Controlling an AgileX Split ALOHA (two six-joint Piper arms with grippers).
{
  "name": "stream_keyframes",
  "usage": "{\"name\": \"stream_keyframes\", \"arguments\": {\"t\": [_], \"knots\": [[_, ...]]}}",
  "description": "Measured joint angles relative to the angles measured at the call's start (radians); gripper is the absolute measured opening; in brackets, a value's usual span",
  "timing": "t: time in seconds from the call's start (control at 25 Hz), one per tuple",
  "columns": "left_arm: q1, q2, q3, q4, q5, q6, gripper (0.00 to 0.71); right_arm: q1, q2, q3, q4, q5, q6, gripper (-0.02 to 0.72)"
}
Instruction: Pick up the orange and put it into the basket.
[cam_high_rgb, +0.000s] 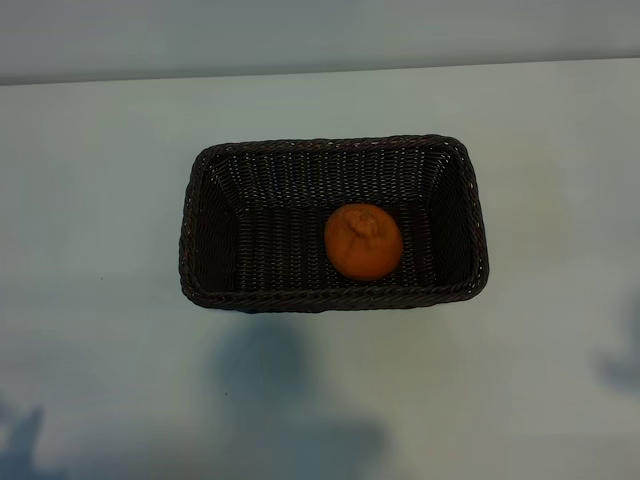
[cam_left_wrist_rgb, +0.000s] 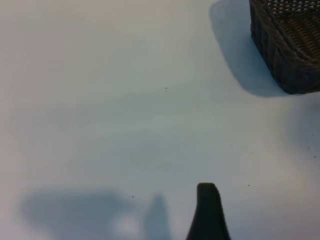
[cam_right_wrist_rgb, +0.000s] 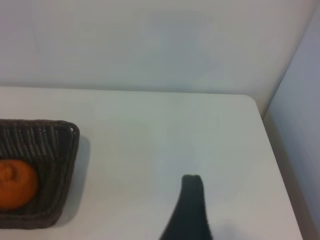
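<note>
The orange (cam_high_rgb: 363, 241) is sitting inside the basket (cam_high_rgb: 205, 180), on the woven floor, a little toward three o'clock from the middle and closer to the six o'clock wall; nothing is touching it; its dimpled top is facing up. The basket is lying flat on the pale table (cam_high_rgb: 100, 330), with its long sides running from nine o'clock to three o'clock.

In the right wrist view the orange (cam_right_wrist_rgb: 16, 183) is showing inside a corner of the basket (cam_right_wrist_rgb: 60, 145); one dark finger (cam_right_wrist_rgb: 189, 210) of the right gripper is hanging over bare table, well apart from the basket; its jaws are standing wide open and holding nothing.

In the left wrist view one dark finger (cam_left_wrist_rgb: 208, 212) of the left gripper is hovering over the table, well apart from a basket corner (cam_left_wrist_rgb: 280, 60); its jaws are open too, with nothing in them.

Soft shadows (cam_high_rgb: 290, 400) are lying on the table at six o'clock from the basket.
</note>
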Motion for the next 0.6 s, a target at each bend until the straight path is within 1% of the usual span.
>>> {"name": "stream_keyframes", "arguments": {"t": [0.24, 0.44, 0.6], "knots": [[0.0, 0.0, 0.0, 0.0, 0.0, 0.001, 0.538, 0.004, -0.113, 0.089, 0.0, -0.02, 0.0, 0.594], [0.0, 0.0, 0.0, 0.0, 0.0, 0.002, 0.538, 0.054, -0.214, 0.202, 0.012, -0.031, 0.005, 0.594], [0.0, 0.0, 0.0, 0.0, 0.0, 0.002, 0.538, 0.084, -0.3, 0.286, 0.011, -0.055, 0.007, 0.594]]}}
